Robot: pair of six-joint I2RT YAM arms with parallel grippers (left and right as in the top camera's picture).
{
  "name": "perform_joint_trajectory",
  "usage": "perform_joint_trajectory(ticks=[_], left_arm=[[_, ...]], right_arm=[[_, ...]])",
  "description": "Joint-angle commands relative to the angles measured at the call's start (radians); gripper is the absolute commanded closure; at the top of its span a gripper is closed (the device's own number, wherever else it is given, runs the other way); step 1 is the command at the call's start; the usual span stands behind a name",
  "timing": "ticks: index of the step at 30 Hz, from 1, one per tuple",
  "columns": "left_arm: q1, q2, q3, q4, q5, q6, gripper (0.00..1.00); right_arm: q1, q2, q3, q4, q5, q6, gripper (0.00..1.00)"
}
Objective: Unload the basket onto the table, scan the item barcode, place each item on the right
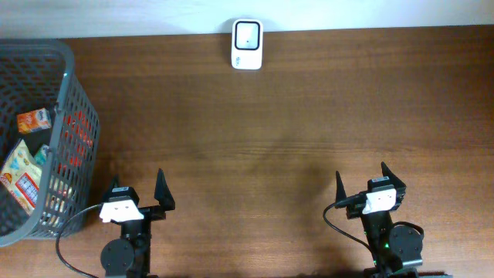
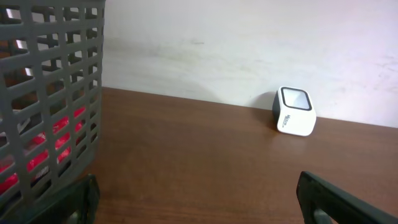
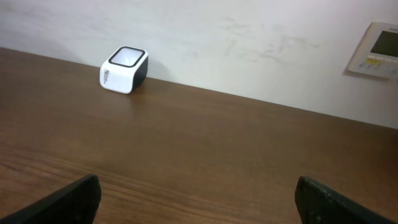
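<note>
The white barcode scanner [image 1: 247,45] stands at the table's far edge, its dark window facing up; it also shows as the scanner [image 2: 295,111] and the scanner [image 3: 124,69] in the wrist views. The items lie in the grey mesh basket [image 1: 83,116] at the left: a small orange box [image 1: 34,120], a yellow packet [image 1: 23,176] and something red [image 1: 77,131] behind the mesh. My left gripper [image 1: 139,184] [image 2: 198,199] sits open at the near edge, beside the basket. My right gripper [image 1: 361,176] [image 3: 198,199] is open at the near right. Both hold nothing.
The basket wall [image 2: 50,106] fills the left of the left wrist view, close to my left finger. A pale wall runs behind the table, with a control panel [image 3: 376,50] mounted on it at the right. Bare brown wood [image 1: 262,147] lies between the grippers and the scanner.
</note>
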Motion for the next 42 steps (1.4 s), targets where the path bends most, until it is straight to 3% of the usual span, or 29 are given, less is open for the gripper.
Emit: perform_joint_trajectory(ticks=[1,14,25,33,38,42], left_arm=[[-0.003,-0.008,-0.001,0.021,0.008,-0.002,0.01],[-0.003,0.007,0.013,0.075,0.008,-0.002,0.01],[-0.003,0.255,0.219,0.077,0.043,-0.002,0.01],[-0.003,0.591,0.632,-0.05,0.157,-0.001,0.01],[-0.003,0.924,1.087,-0.362,0.247,0.007,0.01],[-0.004,1.133,1.407,-0.624,0.245,0.111,0.01]], right_arm=[[0.008,-0.008,-0.005,-0.005,0.008,0.007,0.01],[0.008,-0.008,-0.005,-0.005,0.008,0.007,0.01],[0.008,-0.008,-0.005,-0.005,0.008,0.007,0.01],[0.008,-0.008,-0.005,-0.005,0.008,0.007,0.01],[0.008,-0.008,-0.005,-0.005,0.008,0.007,0.01],[0.008,-0.008,-0.005,-0.005,0.008,0.007,0.01]])
